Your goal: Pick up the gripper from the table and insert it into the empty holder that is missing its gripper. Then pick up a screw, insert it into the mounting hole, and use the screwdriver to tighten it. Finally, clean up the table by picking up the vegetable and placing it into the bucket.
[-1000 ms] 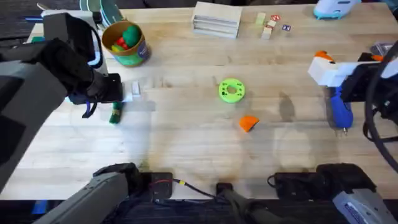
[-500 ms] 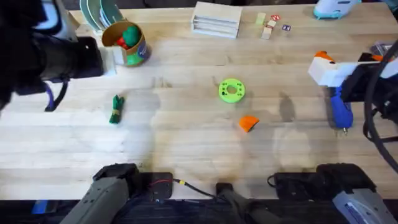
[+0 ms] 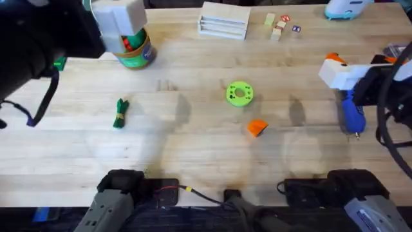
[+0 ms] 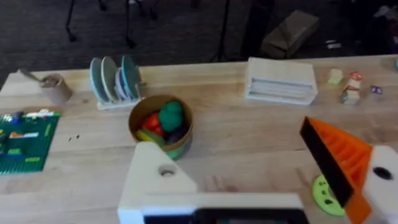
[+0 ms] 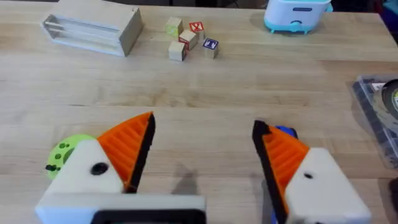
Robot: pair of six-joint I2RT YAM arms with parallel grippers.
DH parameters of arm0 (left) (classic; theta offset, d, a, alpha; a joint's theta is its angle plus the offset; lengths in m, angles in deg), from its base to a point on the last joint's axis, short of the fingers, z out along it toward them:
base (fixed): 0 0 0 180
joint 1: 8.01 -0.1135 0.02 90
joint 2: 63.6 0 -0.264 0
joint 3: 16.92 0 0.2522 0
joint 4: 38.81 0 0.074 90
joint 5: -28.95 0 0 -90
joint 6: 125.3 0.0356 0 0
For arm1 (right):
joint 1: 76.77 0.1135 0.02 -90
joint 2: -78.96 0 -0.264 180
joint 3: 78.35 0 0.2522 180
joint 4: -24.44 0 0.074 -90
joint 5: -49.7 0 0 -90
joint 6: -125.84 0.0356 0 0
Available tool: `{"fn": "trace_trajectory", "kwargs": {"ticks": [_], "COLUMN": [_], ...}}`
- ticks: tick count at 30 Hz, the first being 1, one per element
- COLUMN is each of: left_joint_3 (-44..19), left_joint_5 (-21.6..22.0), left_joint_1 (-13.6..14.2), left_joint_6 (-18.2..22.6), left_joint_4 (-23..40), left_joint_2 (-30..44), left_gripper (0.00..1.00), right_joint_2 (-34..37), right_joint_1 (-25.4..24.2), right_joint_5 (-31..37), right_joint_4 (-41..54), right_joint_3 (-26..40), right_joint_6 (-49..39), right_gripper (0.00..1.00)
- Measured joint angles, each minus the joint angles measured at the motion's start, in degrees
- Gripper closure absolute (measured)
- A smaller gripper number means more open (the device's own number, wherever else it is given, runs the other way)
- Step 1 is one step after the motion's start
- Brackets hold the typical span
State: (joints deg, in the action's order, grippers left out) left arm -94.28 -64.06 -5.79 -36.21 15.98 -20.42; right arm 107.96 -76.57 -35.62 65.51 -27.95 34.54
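Orange gripper (image 3: 257,127) lies beside screwdriver (image 3: 351,116).

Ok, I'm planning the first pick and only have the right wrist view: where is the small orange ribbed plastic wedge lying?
Observer: The orange ribbed wedge lies on the wooden table, on the bases' side of the lime-green round disc and apart from it.
Operator: Which finger lacks its pad?
Observer: On the left gripper, one white holder is bare; the other carries an orange pad.
Operator: Is the toy vegetable by the bucket?
Observer: No, the dark-green toy vegetable lies apart from the green-and-yellow bucket, nearer the bases.
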Motion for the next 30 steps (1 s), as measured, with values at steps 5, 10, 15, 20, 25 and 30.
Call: {"fn": "trace_trajectory", "kwargs": {"ticks": [5,10,15,20,25,30], "left_joint_3": [0.0,0.0,0.1,4.6,23.2,36.8], "left_joint_5": [-4.9,-5.5,-6.0,-6.3,-7.7,-8.6], "left_joint_1": [0.0,0.0,0.2,0.3,0.3,0.3], "left_joint_6": [0.0,0.0,0.0,0.4,0.5,0.5], "left_joint_4": [-1.3,-0.6,-5.3,-16.3,-35.2,-46.7], "left_joint_2": [0.0,0.0,0.0,-0.4,-6.7,-14.7], "left_gripper": [0.008,0.008,0.008,0.009,0.009,0.008], "right_joint_2": [0.0,0.0,0.0,0.0,0.0,0.0], "right_joint_1": [0.0,0.0,0.0,0.0,0.0,0.0], "right_joint_5": [0.0,0.0,0.0,0.0,0.0,0.0], "right_joint_4": [0.0,0.0,0.0,0.0,0.0,0.0], "right_joint_3": [0.0,0.0,0.0,0.0,0.0,0.0], "right_joint_6": [0.0,0.0,0.0,0.0,0.0,0.0], "right_gripper": [0.010,0.010,0.010,0.010,0.010,0.010]}}
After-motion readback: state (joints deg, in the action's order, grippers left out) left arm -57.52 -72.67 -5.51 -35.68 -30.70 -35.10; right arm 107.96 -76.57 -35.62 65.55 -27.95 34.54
